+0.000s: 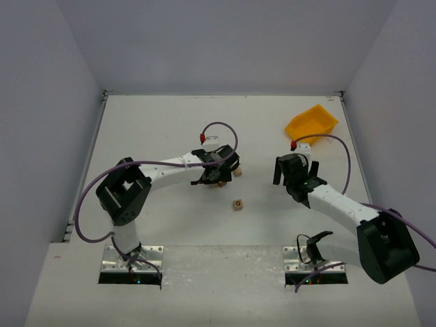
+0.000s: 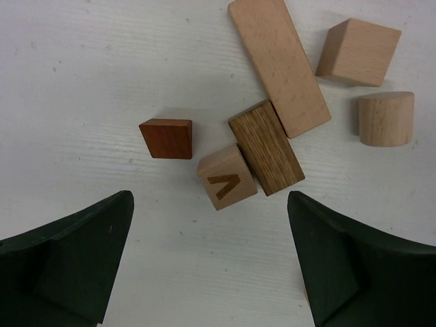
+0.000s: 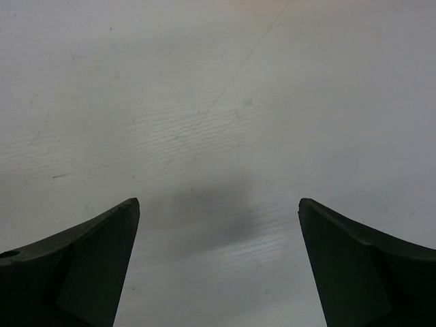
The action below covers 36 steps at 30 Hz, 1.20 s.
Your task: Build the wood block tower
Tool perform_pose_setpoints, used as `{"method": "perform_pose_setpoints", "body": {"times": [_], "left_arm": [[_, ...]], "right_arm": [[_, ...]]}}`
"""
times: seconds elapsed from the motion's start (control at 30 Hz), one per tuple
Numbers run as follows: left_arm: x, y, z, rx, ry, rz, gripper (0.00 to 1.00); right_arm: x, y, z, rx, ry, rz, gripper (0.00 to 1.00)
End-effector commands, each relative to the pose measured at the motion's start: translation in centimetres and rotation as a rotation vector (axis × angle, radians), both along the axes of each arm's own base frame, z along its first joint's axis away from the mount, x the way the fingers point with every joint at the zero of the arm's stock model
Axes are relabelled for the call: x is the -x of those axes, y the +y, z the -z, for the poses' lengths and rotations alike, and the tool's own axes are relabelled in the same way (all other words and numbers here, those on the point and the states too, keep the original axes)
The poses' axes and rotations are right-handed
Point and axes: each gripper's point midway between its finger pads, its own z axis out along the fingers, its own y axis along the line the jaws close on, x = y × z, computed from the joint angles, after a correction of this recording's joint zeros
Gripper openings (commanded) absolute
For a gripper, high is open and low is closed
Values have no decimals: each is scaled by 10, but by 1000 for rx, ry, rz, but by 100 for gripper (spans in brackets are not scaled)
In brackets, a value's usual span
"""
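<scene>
The left wrist view shows the loose blocks on the white table: a dark reddish-brown block [image 2: 166,138], a pale cube with a letter [image 2: 227,176], a darker oblong [image 2: 266,147], a long pale oblong [image 2: 278,65], a pale cube [image 2: 357,52] and a short cylinder [image 2: 385,118]. My left gripper [image 2: 210,218] is open and empty, just above this cluster, near the lettered cube. In the top view the left gripper [image 1: 216,174] hides most of the cluster. Another lettered cube [image 1: 237,204] lies alone nearer the arms. My right gripper [image 1: 294,162] is open and empty over bare table [image 3: 218,102].
A yellow plastic bin [image 1: 311,123] stands at the back right, beyond the right gripper. Grey walls close the table on three sides. Two small black stands [image 1: 129,238] [image 1: 312,244] sit by the arm bases at the near edge.
</scene>
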Motion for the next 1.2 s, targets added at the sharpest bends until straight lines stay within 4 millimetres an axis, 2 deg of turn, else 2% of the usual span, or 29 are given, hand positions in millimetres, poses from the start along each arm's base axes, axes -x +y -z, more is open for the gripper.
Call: {"method": "perform_pose_setpoints", "body": {"times": [0.0,0.3,0.43,0.87,1.0,1.17], "left_arm": [[-17,2,-9,-11,-63,-85,89],[-20,-2,-3,1,-63,-101,81],[-18,-10,2,48,-53,-90,77],[-15,-3,22,23,-33,-133,64],[-14,-2,23,27,-34,-145,62],[-13,-1,24,34,-35,-154,55]], "right_arm": [[-12,-3,-9,17,-23,42,99],[-11,-9,-2,71,33,67,99],[-11,-12,-4,78,29,86,99],[-4,-17,-13,51,-25,114,99],[-3,-18,-14,49,-33,122,99],[-4,-17,-14,48,-30,117,99]]}}
